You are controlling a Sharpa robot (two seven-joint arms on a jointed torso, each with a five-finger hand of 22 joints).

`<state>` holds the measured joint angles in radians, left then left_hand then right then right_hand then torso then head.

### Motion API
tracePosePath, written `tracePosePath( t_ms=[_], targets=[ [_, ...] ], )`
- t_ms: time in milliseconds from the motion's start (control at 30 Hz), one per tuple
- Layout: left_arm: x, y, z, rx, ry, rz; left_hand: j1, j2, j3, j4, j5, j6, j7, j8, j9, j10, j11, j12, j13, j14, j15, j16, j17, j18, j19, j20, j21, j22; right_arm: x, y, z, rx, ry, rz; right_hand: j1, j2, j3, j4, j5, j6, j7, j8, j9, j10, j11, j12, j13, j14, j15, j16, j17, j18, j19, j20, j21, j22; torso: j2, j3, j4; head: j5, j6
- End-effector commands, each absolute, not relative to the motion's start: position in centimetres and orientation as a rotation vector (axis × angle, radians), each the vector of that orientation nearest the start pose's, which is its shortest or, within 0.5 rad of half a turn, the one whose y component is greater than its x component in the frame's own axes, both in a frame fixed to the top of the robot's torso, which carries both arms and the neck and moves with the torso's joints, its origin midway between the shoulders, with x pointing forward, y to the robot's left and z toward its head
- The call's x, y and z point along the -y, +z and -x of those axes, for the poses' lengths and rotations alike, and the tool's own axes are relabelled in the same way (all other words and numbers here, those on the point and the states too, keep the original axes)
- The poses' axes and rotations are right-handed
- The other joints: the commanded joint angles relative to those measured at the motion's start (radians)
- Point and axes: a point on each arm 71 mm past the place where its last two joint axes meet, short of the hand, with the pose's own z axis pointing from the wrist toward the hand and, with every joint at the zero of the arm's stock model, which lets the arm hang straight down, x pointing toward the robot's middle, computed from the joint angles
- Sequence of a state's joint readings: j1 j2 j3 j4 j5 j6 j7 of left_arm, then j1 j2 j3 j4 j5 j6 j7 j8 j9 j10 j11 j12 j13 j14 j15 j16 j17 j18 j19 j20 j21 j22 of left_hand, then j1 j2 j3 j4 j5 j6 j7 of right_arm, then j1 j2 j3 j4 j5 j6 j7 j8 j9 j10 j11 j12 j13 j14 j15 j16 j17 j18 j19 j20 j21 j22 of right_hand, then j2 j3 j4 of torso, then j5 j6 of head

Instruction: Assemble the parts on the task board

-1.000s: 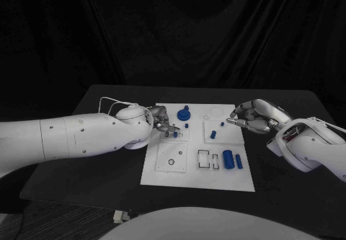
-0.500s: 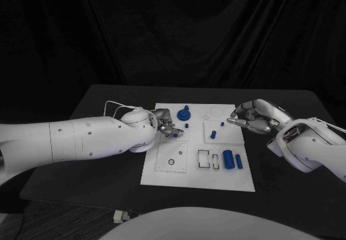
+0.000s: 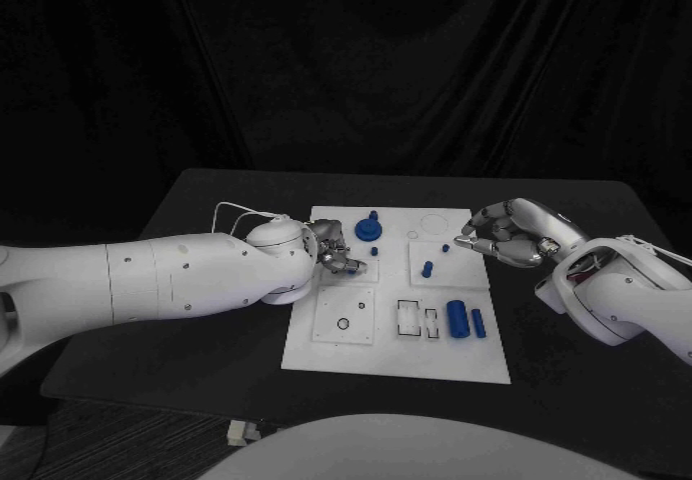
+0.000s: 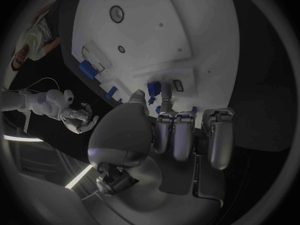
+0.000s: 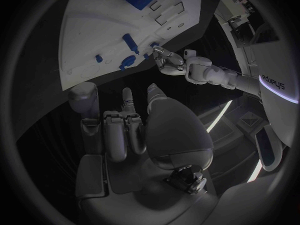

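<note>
One white task board (image 3: 325, 355) is seen between the two hands. Two blue cylinders (image 3: 456, 318) lie side by side near the right hand (image 3: 505, 235), long axes running away from the robot. A blue peg (image 3: 352, 267) stands by the left hand (image 3: 332, 250). Whether either hand grasps anything cannot be told.

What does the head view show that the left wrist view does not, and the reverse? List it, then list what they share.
Head view adds: the black table's edges, the white left arm reaching in, and the round blue piece at the board's far end.

Left wrist view adds: a close look from behind the left hand, with a small blue peg just past its fingertips; whether it is gripped is unclear.

Both: the white board, one of the two blue cylinders and the right hand.
</note>
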<state>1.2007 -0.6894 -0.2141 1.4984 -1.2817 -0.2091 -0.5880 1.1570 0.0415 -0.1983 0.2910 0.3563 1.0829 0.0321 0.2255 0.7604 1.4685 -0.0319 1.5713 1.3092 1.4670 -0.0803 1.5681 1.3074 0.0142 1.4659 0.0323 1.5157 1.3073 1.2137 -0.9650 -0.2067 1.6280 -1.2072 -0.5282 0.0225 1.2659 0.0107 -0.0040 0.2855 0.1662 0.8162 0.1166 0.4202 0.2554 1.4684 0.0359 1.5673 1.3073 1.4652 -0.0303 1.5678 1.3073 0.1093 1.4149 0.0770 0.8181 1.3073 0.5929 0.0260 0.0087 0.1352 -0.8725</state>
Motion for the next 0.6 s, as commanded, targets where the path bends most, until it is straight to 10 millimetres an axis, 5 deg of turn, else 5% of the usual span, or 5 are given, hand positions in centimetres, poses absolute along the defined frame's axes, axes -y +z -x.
tracePosePath(
  t_ms=[33, 200, 600],
  targets=[
    [-15.99, -26.95, -46.02, -2.142, -0.283, 0.067, 0.009, 0.001, -0.007, -0.002, 0.005, 0.010, 0.000, -0.004, -0.001, 0.102, -0.007, -0.001, 0.262, 0.104, -0.006, 0.003, 0.263, 0.004, 0.061, -0.004, -0.005, 0.224, 23.36, -21.68, -44.33, -1.644, 0.773, -0.071, 0.008, 0.000, -0.004, -0.003, 0.007, -0.007, -0.001, 0.003, 0.001, 0.102, 0.003, 0.004, 0.264, 0.106, 0.001, 0.003, 0.263, 0.012, -0.006, -0.002, -0.005, 0.100, 0.000, -0.0001, 0.0000, 0.003, 0.000],
    [-15.74, -27.13, -46.00, -2.154, -0.283, 0.055, 0.024, 0.002, -0.006, -0.005, 0.020, 0.016, -0.003, -0.001, -0.001, 0.102, -0.009, -0.001, 0.262, 0.104, -0.008, 0.003, 0.263, 0.004, 0.061, -0.005, -0.007, 0.224, 23.24, -21.70, -44.34, -1.645, 0.776, -0.069, 0.008, 0.000, -0.004, -0.003, 0.007, -0.007, -0.001, 0.003, 0.001, 0.102, 0.003, 0.004, 0.264, 0.106, 0.001, 0.003, 0.263, 0.012, -0.006, -0.002, -0.005, 0.100, 0.000, 0.0000, -0.0001, 0.003, 0.000],
    [-15.47, -27.24, -46.00, -2.147, -0.319, 0.043, 0.113, 0.000, 0.009, -0.010, 0.115, 0.026, -0.017, 0.023, 0.023, 0.102, -0.022, -0.001, 0.262, 0.104, -0.018, 0.003, 0.263, 0.004, 0.063, -0.015, -0.007, 0.226, 23.24, -21.69, -44.31, -1.645, 0.777, -0.069, 0.008, 0.000, -0.004, -0.003, 0.007, -0.007, -0.001, 0.004, 0.001, 0.102, 0.002, 0.004, 0.264, 0.106, 0.000, 0.003, 0.263, 0.012, -0.006, -0.002, -0.004, 0.100, 0.000, -0.0001, -0.0002, 0.001, 0.000]
  ],
)
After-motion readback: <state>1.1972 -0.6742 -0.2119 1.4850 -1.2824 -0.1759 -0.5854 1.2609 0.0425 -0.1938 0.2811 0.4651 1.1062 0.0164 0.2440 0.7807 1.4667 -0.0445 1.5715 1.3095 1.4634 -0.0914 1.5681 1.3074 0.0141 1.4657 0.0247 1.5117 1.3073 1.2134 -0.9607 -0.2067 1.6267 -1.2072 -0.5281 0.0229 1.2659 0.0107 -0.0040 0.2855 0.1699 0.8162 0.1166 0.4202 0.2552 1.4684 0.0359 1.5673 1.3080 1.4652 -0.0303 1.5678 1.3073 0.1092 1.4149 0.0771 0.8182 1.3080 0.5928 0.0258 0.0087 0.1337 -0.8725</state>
